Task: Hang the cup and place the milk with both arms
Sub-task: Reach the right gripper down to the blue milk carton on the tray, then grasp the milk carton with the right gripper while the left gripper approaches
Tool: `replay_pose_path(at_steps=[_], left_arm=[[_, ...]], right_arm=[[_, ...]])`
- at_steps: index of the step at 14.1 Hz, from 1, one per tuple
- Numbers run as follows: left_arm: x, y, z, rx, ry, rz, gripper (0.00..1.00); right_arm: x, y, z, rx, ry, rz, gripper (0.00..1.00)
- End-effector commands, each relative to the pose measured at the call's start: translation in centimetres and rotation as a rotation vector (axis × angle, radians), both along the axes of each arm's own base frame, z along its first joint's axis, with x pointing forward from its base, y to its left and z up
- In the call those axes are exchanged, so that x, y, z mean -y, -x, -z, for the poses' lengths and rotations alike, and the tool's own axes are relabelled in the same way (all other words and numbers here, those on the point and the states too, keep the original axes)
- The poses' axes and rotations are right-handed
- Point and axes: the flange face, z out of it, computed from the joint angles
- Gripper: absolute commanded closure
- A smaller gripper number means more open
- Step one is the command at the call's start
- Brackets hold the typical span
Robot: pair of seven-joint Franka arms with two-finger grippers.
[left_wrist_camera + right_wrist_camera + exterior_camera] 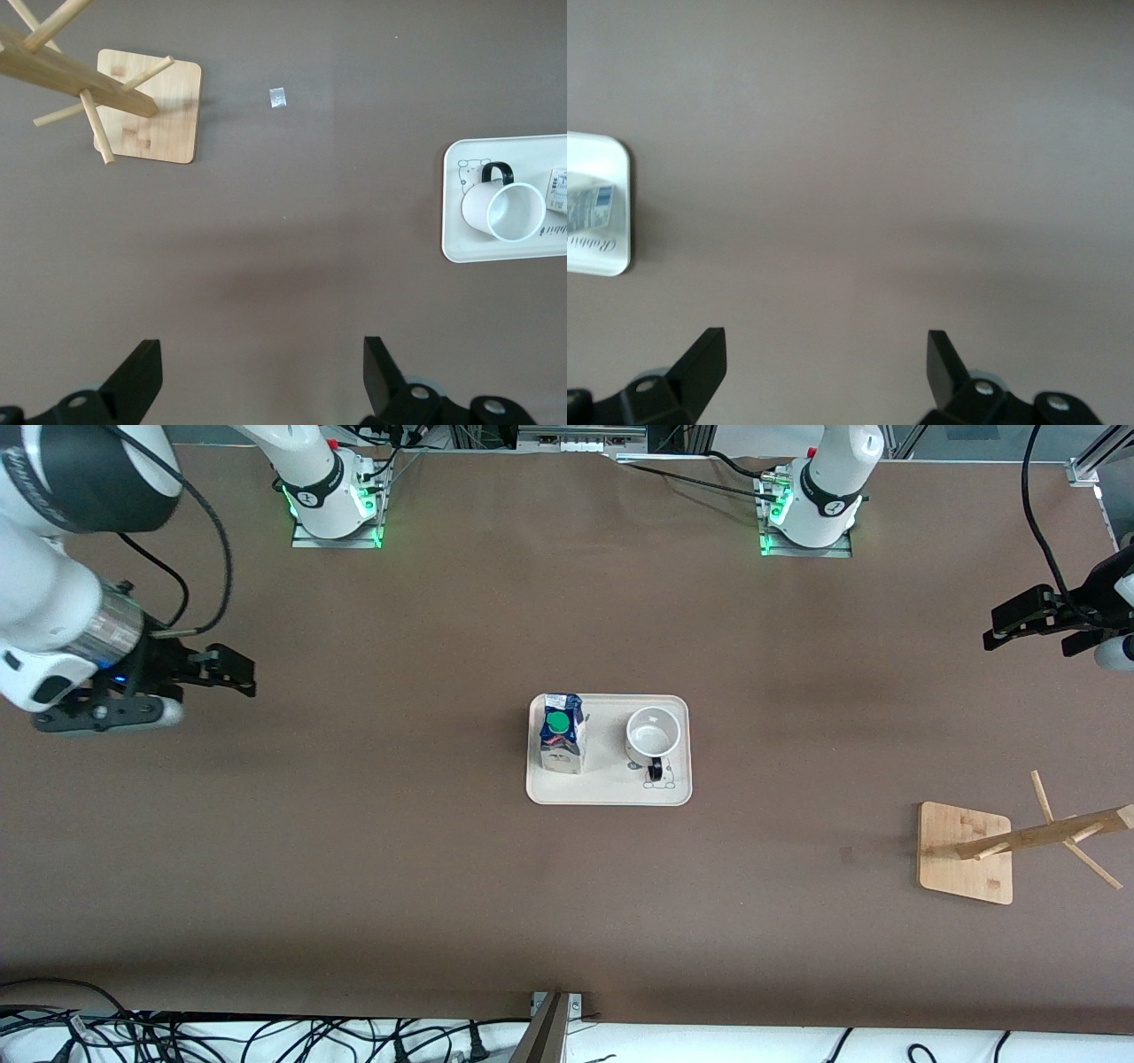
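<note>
The white cup (653, 734) with a black handle stands upright on a cream tray (609, 793) at the table's middle, handle toward the front camera. The milk carton (563, 732), blue top and green cap, stands on the same tray beside the cup, toward the right arm's end. The left wrist view shows the cup (503, 210) and a corner of the carton (557, 191). The right wrist view shows the carton's side (589, 205). My left gripper (997, 631) is open and empty above the table's left-arm end (260, 354). My right gripper (244, 673) is open and empty above the right-arm end (826, 350).
A wooden cup rack (1028, 837) with slanted pegs stands on a square bamboo base (963, 877) near the left arm's end, nearer the front camera than the tray; it also shows in the left wrist view (89, 84). A small scrap (278, 97) lies on the brown tabletop.
</note>
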Motion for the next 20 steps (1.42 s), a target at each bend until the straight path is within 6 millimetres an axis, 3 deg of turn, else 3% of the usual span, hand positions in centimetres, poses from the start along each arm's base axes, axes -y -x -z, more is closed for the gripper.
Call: replay_pose_path(at_steps=[1, 7, 9, 12, 14, 19, 20], left_arm=[[-0.1, 0.0, -0.7, -0.004, -0.015, -0.042, 0.00], [-0.1, -0.1, -0.5, -0.005, -0.018, -0.041, 0.00], [0.1, -0.4, -0.1, -0.011, -0.017, -0.031, 0.00], [0.6, -0.4, -0.1, -0.011, -0.007, -0.017, 0.00], [1.7, -1.2, 1.5, -0.041, -0.012, -0.009, 0.00], [1.3, -1.8, 3.3, -0.081, -0.010, -0.006, 0.00], [1.3, -1.8, 3.4, -0.084, -0.010, -0.007, 0.00]], right_arm=[[-5.9, 0.8, 0.9, -0.023, 0.008, -0.019, 0.00], [-28.6, 3.0, 10.0, 0.057, -0.022, 0.224, 0.00], [-33.6, 2.7, 11.4, 0.045, -0.064, 0.322, 0.00], [-36.7, 3.4, 13.6, 0.052, -0.077, 0.383, 0.00], [-38.5, 4.4, 15.5, 0.043, -0.067, 0.417, 0.00], [-38.8, 5.8, 19.1, 0.009, -0.016, 0.422, 0.00], [-39.6, 6.5, 19.8, 0.012, -0.019, 0.409, 0.00]])
